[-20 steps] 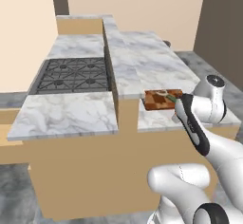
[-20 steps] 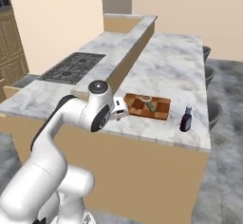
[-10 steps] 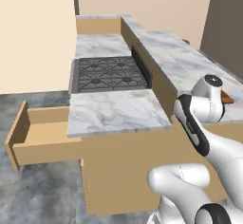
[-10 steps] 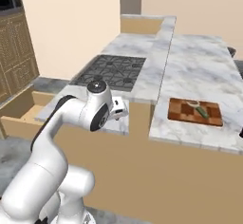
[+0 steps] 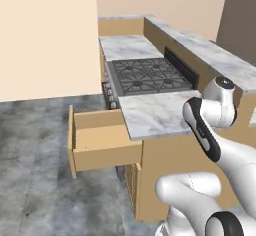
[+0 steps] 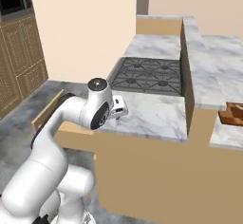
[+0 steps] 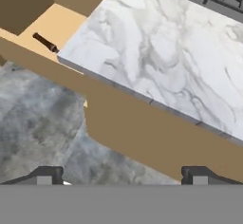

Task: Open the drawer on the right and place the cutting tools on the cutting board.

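Jaws stood wide apart w/ nothing between them: in the hand view the gripper (image 7: 121, 174) showed its two dark tips far from each other, above the grey floor, near the counter front.

Just beyond, the marble counter (image 7: 161, 61) ran across. At its left end the drawer (image 5: 102, 142) was pulled out and open. Inside lay one dark slim tool (image 7: 45, 42), partly under the counter edge, so its blade end was hidden. I could not tell if other cutting tools were in there.

Further back was the cooktop (image 5: 150, 75). Far right, the cutting board (image 6: 231, 114) sat on a lower counter, only its corner visible, well apart from the drawer.

Risks, in my judgement: the counter overhang may block a straight descent, so a finger could hit the edge. The tool is thin and flat, so the grasp may slip. The long carry to the board gives time for a drop.
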Controlling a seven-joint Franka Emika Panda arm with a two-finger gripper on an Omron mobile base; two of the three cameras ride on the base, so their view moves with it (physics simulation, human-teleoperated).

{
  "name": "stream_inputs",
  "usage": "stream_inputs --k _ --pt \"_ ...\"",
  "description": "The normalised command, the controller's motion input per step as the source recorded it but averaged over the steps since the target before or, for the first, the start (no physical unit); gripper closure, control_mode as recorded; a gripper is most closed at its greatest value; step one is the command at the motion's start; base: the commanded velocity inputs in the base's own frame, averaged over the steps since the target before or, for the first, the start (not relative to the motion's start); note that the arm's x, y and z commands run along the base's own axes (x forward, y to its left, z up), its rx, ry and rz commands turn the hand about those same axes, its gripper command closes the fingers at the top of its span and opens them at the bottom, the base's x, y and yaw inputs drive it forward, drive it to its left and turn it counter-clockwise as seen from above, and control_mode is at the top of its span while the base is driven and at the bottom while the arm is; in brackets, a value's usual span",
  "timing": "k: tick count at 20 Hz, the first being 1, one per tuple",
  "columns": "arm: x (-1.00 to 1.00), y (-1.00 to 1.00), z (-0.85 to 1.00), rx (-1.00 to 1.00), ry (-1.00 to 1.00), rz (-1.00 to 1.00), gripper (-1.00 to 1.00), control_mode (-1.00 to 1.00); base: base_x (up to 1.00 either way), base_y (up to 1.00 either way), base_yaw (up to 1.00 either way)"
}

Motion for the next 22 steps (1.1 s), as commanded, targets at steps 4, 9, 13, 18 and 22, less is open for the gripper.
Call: stream_inputs --k 4,9,13,18,22 --pt "0.0 0.0 0.0 0.0 0.0 0.0 -1.0 1.0 0.31 1.0 -0.11" --pt "0.0 0.0 0.0 0.0 0.0 0.0 -1.0 1.0 0.39 1.0 -0.09" --pt "0.0 0.0 0.0 0.0 0.0 0.0 -1.0 1.0 0.54 0.34 -0.11" --pt "0.0 0.0 0.0 0.0 0.0 0.0 -1.0 1.0 0.64 0.16 -0.12" --pt "0.0 0.0 0.0 0.0 0.0 0.0 -1.0 1.0 0.57 0.12 -0.1"
